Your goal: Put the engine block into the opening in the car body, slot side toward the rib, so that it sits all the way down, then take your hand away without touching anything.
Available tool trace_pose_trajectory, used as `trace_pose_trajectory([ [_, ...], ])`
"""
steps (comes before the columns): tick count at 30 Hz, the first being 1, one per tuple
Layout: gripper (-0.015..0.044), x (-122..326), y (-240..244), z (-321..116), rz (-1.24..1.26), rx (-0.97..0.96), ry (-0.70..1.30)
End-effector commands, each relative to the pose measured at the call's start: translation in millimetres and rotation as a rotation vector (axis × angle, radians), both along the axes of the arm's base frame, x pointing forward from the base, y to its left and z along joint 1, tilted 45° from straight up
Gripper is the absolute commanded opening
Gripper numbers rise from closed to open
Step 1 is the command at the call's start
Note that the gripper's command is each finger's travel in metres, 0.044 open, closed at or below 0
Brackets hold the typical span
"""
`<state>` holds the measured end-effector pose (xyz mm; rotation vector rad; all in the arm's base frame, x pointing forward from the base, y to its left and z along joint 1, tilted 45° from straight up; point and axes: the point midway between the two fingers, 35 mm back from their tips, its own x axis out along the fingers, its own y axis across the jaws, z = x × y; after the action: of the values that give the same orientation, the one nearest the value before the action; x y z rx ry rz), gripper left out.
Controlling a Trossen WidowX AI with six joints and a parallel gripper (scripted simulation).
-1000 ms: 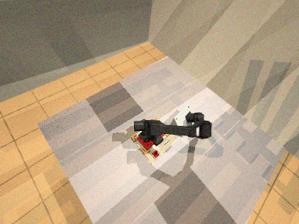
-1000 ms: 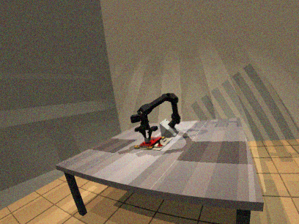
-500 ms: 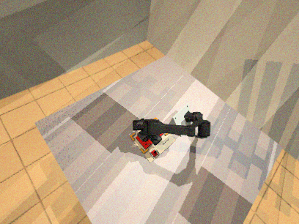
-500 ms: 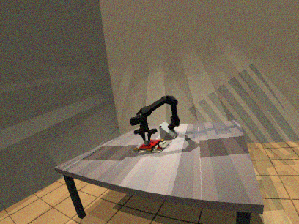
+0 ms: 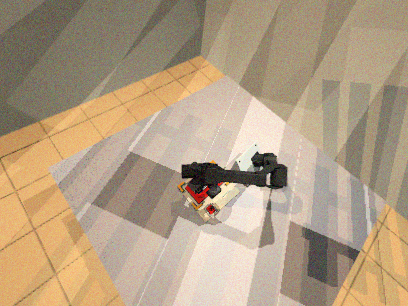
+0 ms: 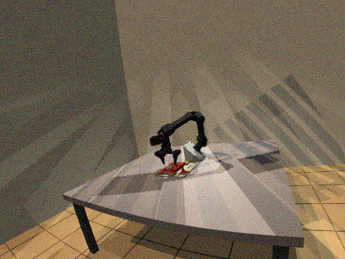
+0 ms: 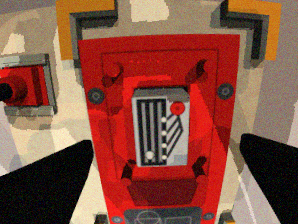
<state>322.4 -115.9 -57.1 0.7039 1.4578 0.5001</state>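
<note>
The engine block (image 7: 175,145), light grey with dark slots and a red round mark, sits upright at the middle of the red car body (image 7: 92,62) (image 5: 200,199) (image 6: 179,167). The slots lie on the left half of its top face in the wrist view. No dark gap shows around it; how deep it sits is hard to tell. My gripper (image 7: 167,144) (image 5: 206,189) (image 6: 170,163) is open over the car body, one black finger on each side of the block, with wide space between fingers and block. The opening's inside and the rib cannot be made out.
Orange corner brackets (image 7: 272,30) stand on the beige board (image 7: 30,137) around the car body. A red part (image 7: 39,84) (image 5: 212,208) sits in a grey holder at the left in the wrist view. A white panel (image 5: 247,158) (image 6: 191,149) is near the arm's base.
</note>
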Motion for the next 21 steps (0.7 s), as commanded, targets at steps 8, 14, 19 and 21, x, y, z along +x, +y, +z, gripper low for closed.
trace_pose_trajectory([
  [8,0.044,0.1,0.9,0.7,-0.003,0.001,0.0],
  [14,0.0309,0.3,1.8,1.4,-0.005,0.002,0.001],
  [19,0.0177,0.3,1.8,1.4,-0.005,0.002,0.001],
  [21,0.0125,0.3,1.8,1.4,-0.005,0.002,0.001],
])
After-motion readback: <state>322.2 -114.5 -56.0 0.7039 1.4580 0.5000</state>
